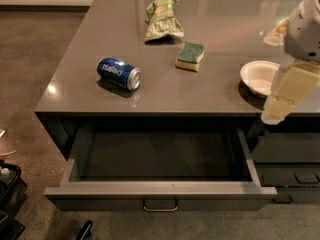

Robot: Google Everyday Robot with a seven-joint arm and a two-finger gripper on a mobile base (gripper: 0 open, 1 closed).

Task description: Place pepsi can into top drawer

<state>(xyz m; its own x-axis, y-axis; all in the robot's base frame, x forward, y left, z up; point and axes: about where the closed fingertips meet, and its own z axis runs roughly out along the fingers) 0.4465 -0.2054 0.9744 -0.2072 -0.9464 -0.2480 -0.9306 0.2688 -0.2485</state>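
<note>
The pepsi can [119,73], blue with silver ends, lies on its side on the left part of the grey counter top [220,91]. The top drawer [160,191] below the counter is pulled open, and what shows of its inside is empty. Its metal bar handle [160,205] faces the front. My gripper [276,113], a cream-coloured piece under the white arm, hangs at the right edge of the view, over the counter's front right edge. It is far to the right of the can and holds nothing that I can see.
A green chip bag [162,18] lies at the back of the counter. A green and yellow sponge [190,55] lies right of the can. A white bowl [260,77] sits next to my arm. Narrower grey drawers [295,176] are at the lower right. Dark objects [10,194] stand on the floor at left.
</note>
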